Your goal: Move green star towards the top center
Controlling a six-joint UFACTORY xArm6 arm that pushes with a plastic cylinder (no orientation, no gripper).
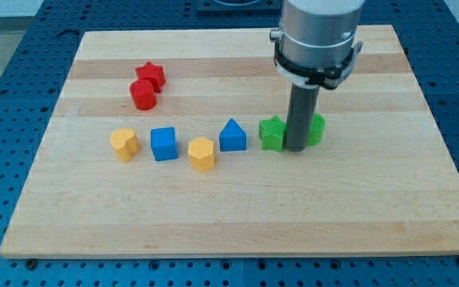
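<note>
My tip (296, 147) stands on the wooden board (229, 215), right of centre, between two green blocks. A green block (272, 133), which looks star-shaped, sits just to the tip's left and seems to touch the rod. Another green block (316, 129) is just to the tip's right, partly hidden behind the rod, so its shape is unclear. The arm's grey body (319, 36) rises above the rod at the view's top.
A blue triangular block (233, 136) sits left of the green star. Further left lie a yellow block (202, 153), a blue cube (163, 143) and a yellow block (124, 144). A red star (151, 75) and a red cylinder (143, 96) sit at upper left.
</note>
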